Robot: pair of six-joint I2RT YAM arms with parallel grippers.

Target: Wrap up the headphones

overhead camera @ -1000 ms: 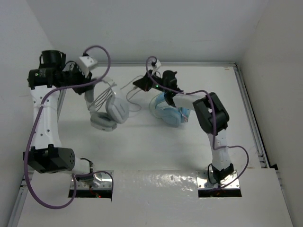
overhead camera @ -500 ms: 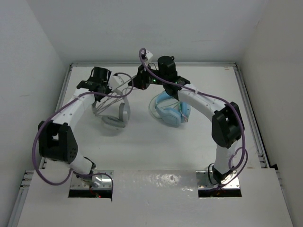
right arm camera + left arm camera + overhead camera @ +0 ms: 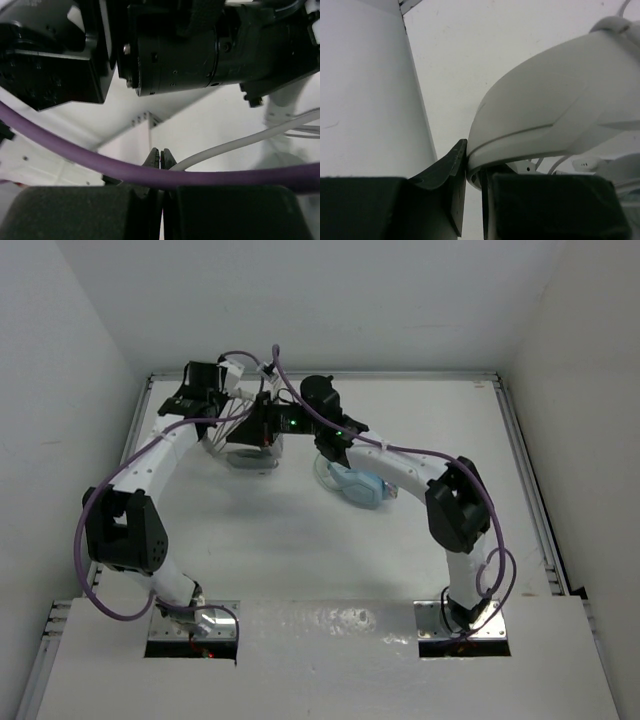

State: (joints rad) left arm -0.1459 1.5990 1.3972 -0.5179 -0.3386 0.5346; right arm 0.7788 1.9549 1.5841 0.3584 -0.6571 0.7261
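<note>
Left gripper [image 3: 472, 172]: narrow pinch on headband [image 3: 555, 100] edge, likely anchoring white headphones [image 3: 243, 453] at far-left of table [image 3: 420, 430]. Right gripper [image 3: 160, 159]: jaws closed, thin cable [image 3: 225, 144] running out from tips, apparently nipped, probably to lead it round band. Light blue headphones [image 3: 358, 487] lie apart, to right.

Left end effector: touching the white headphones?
Touching. Left wrist view: the left end effector pinches the rim of the headphones between its fingers.

The headphones [image 3: 545, 110] white, the other pair [image 3: 358, 487] light blue
</note>
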